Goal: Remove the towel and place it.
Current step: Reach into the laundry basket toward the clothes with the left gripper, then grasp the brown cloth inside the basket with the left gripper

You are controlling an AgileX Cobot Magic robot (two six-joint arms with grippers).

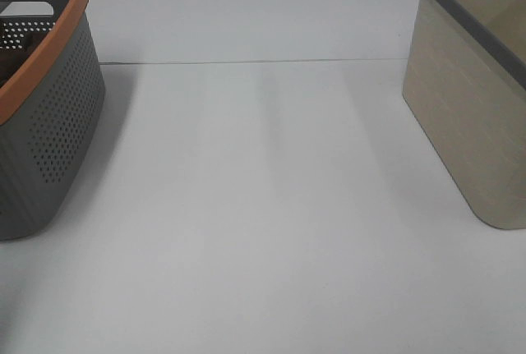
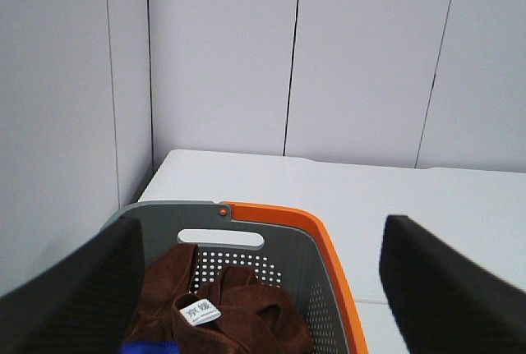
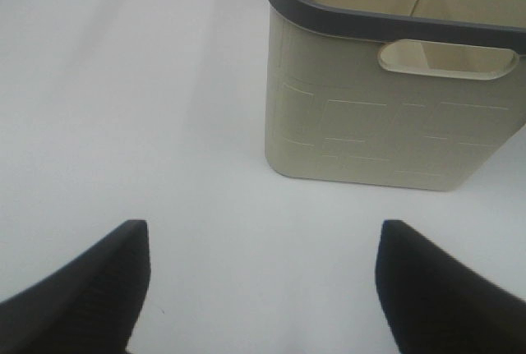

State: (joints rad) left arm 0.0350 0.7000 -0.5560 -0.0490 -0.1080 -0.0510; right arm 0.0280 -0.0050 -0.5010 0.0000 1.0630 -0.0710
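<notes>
Bright, even light; soft faint shadows; slightly hazy, no glare.

You saw the towel point(image 2: 246, 314) only partly, cut off at the picture's edge. The print on its tag point(image 2: 200, 311) was too small for you to read.

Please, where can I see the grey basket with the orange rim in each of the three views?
Exterior high: the grey basket stands at the left edge, partly cut off.
Left wrist: it lies just ahead of the open left gripper, with the towel inside.
Right wrist: not in it; only the beige basket shows.
Shared landmark: the white table.
</notes>
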